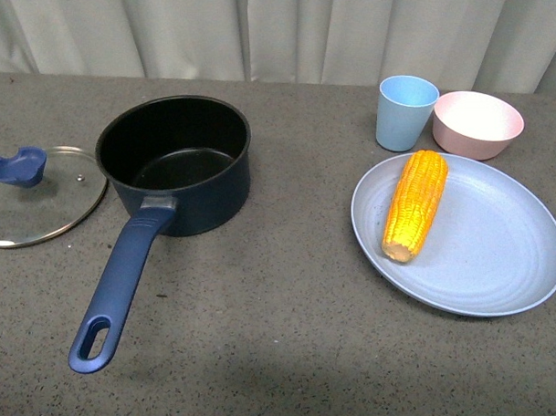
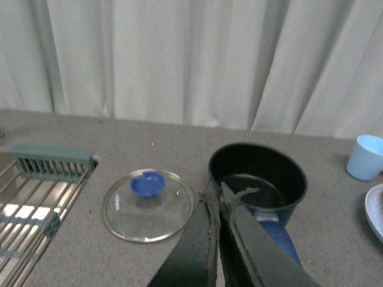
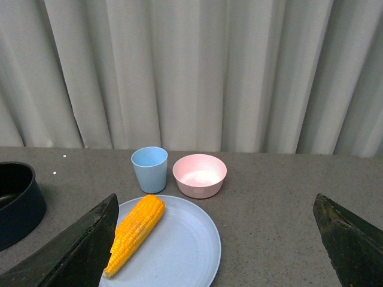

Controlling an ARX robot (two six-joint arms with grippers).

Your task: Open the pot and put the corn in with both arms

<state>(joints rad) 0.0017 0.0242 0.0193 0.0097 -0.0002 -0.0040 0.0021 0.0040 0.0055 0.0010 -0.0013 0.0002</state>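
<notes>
The right claw (image 3: 215, 200) hangs spread wide, its two fingers well apart and holding nothing. Framed between them, the corn cob (image 3: 135, 233) lies on a pale blue plate (image 1: 499, 255). The left claw (image 2: 216, 194) is pressed together and empty, above the counter (image 1: 282, 336) between the glass lid (image 2: 148, 205) and the saucepan (image 2: 257, 179).

The cob looks stiff and light. Its kernel rows should give the pads some bite, but it is round and may roll on the smooth plate. I would take it across the middle, with the fingers square to its length.

Its long axis runs nearly straight away from the robot. The thicker end points toward the blue cup (image 1: 405, 112) and the narrower end sits nearer.

The saucepan stands open and well to the cob's left, with its handle pointing back toward the robot.
</notes>
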